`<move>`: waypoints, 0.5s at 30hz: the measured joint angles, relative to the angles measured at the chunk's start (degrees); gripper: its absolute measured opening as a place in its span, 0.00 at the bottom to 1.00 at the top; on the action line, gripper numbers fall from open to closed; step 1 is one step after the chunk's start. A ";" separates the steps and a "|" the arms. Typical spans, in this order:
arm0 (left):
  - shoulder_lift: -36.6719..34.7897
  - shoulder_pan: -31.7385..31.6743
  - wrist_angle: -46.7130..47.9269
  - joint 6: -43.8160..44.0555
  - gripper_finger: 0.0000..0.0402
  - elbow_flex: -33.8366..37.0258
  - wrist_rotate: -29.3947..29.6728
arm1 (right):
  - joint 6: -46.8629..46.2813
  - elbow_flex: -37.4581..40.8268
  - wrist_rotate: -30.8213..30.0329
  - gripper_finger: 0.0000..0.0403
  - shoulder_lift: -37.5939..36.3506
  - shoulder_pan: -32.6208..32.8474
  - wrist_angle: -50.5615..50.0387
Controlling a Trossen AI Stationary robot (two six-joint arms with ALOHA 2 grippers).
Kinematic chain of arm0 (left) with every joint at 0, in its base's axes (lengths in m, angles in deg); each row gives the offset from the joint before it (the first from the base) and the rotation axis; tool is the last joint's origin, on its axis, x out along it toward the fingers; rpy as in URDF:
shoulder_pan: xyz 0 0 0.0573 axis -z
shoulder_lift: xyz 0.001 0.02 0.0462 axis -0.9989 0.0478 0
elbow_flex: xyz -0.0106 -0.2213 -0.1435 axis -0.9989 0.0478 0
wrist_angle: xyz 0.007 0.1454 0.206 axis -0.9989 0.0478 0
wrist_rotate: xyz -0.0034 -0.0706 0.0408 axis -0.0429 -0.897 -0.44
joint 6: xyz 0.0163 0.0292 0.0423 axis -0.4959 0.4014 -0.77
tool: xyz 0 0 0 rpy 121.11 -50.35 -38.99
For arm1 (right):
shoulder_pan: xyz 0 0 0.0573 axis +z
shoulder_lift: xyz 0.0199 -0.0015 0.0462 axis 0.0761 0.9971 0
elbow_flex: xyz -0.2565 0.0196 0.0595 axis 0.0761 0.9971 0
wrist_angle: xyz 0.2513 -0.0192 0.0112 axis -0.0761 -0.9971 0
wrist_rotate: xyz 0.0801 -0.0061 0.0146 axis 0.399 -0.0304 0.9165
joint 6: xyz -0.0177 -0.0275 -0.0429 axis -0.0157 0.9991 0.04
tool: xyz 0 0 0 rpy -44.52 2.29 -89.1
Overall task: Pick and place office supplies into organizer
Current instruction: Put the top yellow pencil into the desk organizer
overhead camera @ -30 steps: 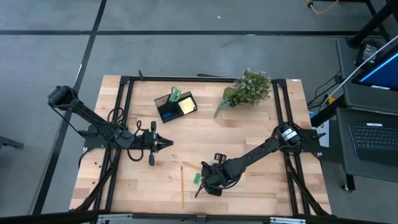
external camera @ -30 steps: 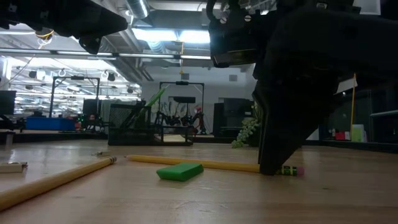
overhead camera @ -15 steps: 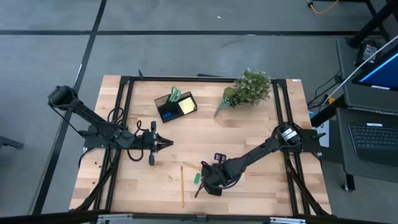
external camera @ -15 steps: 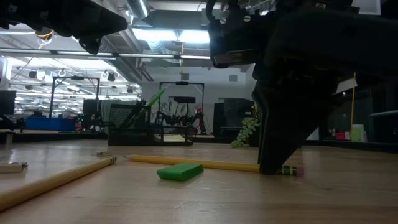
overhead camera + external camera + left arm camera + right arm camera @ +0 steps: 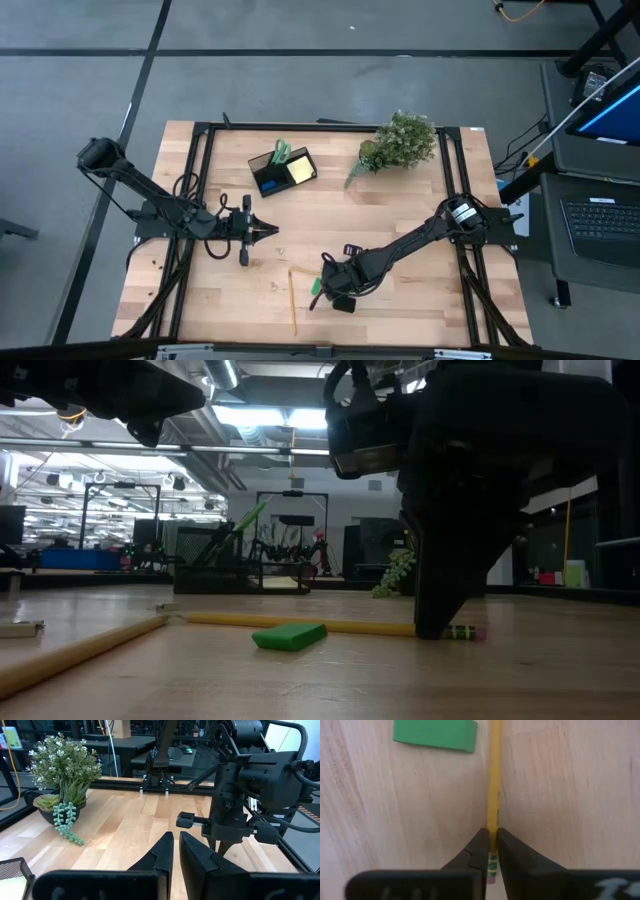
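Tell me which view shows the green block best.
The low view: the green block lies in full beside the pencil. The right wrist view cuts it at the edge, the high view shows a speck, the left wrist view nothing.

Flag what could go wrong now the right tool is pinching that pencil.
1. The right tool grips the pencil near its eraser end, so the long free end may sag or swivel when lifted.
2. The green block lies right beside the pencil; a swing could knock it.

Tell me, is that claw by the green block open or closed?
Closed: the right gripper has its two fingers pinched on the yellow pencil near its eraser end, beside the green block.
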 joint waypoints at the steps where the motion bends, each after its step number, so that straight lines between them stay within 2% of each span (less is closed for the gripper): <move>1: 0.00 0.02 0.00 0.00 0.07 0.00 0.00 | 0.00 0.00 0.06 0.06 0.00 -0.04 0.00; 5: 0.00 0.00 0.01 0.01 0.07 0.00 0.00 | 0.20 0.00 0.03 0.04 0.00 -0.06 -0.02; 11: 0.00 0.01 0.00 0.01 0.06 0.00 0.00 | 0.22 0.00 0.03 0.11 -0.02 -0.06 0.04; 15: 0.00 0.00 0.02 0.00 0.06 0.00 0.00 | 0.17 0.00 0.02 0.08 -0.02 -0.06 0.04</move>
